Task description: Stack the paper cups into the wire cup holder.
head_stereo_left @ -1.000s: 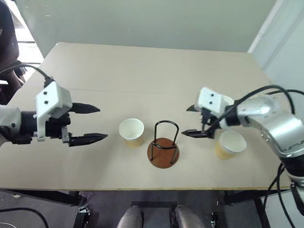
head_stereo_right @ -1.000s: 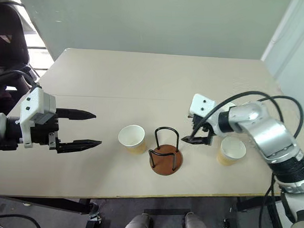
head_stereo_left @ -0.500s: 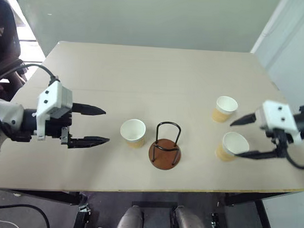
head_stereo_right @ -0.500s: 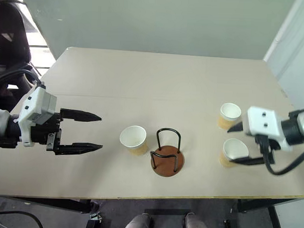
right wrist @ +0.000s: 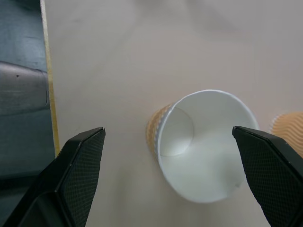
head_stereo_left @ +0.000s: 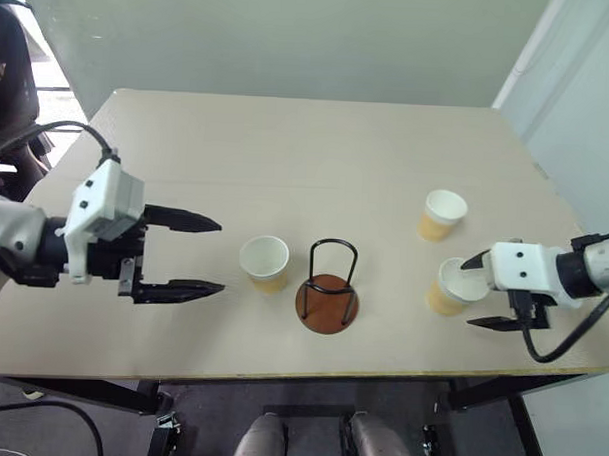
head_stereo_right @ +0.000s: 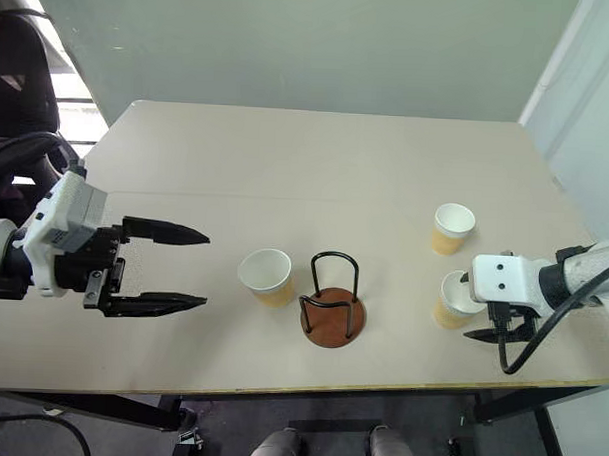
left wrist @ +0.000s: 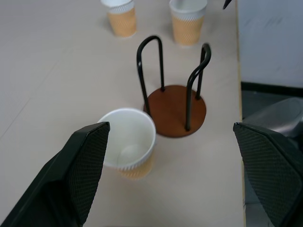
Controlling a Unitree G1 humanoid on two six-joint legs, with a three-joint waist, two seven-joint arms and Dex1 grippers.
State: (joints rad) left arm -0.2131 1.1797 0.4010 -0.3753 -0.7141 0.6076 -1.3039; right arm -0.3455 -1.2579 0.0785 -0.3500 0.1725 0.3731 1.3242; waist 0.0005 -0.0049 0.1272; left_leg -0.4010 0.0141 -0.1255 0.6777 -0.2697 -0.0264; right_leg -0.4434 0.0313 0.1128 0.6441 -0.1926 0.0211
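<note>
The right gripper stands with its 2 fingers spread wide on either side of the nearest paper cup, holding nothing; in the right wrist view the cup's open mouth sits between the 2 fingers, a little off centre. The step in hand looks like taking this cup. To do it well, I would centre the cup between the fingers first, then close gently on the ribbed wall below the rolled rim, since a thin paper wall will crush or tip under a hard squeeze. A second paper cup stands just behind it on the bench and should be left undisturbed.

The left gripper hangs open and empty, aimed at the third paper cup, which stands just beside the empty wire cup holder. All 3 cups are upright, so each must be lowered straight down between the wire loops.
</note>
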